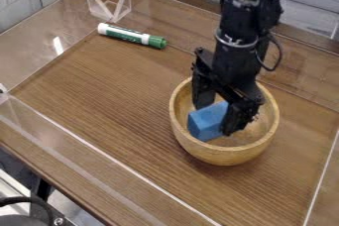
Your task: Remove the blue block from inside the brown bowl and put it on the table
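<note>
Nearest, at the bottom left corner, black cabling, close to the table's near edge and best kept out of any carrying path. Beyond it, to the left of the bowl in view, a broad stretch of table, likely the easiest room for setting down. To the right of the bowl, a narrower strip of wood, less forgiving.

Next, the brown bowl, upright on the table, with thick rim all round the work and probably the chief edge to clear on the way out. Inside, towards the near left of the hollow, the blue block, partly overhung by the gripper. Fingers apart, one to each side of the block or nearly so, presumably for a squeeze across its width; no grip visible, contact impossible to tell. Likely need: a little more depth, closing, then a straight lift before any sideways travel, for fear of snagging the rim.

Farther back, the green-and-white marker, well apart from the bowl and best avoided in placing.
</note>
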Motion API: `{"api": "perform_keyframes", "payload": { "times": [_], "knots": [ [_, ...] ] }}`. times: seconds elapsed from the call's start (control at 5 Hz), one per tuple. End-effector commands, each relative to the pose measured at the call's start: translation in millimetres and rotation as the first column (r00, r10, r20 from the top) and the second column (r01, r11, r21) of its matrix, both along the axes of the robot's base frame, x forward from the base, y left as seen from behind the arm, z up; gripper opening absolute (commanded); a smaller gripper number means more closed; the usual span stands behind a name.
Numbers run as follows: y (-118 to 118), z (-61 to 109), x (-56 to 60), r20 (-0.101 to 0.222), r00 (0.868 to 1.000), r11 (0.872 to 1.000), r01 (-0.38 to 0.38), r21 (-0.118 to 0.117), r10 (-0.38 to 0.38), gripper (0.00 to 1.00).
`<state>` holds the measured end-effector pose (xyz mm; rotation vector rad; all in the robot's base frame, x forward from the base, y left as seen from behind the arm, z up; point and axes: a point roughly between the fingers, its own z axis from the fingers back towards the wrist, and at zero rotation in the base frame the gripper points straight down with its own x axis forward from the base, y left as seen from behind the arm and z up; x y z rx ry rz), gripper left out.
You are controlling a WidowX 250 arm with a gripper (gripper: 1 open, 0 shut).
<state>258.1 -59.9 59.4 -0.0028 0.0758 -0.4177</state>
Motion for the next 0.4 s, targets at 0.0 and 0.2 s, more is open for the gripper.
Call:
{"api": "perform_keyframes", "payload": {
  "times": [0.0, 0.2],
  "knots": [
    [-4.1, 3.4, 4.5, 0.041, 0.999, 1.0, 0.026, -0.012, -0.026, 1.0],
    [-4.9, -0.7, 4.2, 0.041, 0.999, 0.999, 0.033, -0.016, -0.032, 1.0]
  ]
}}
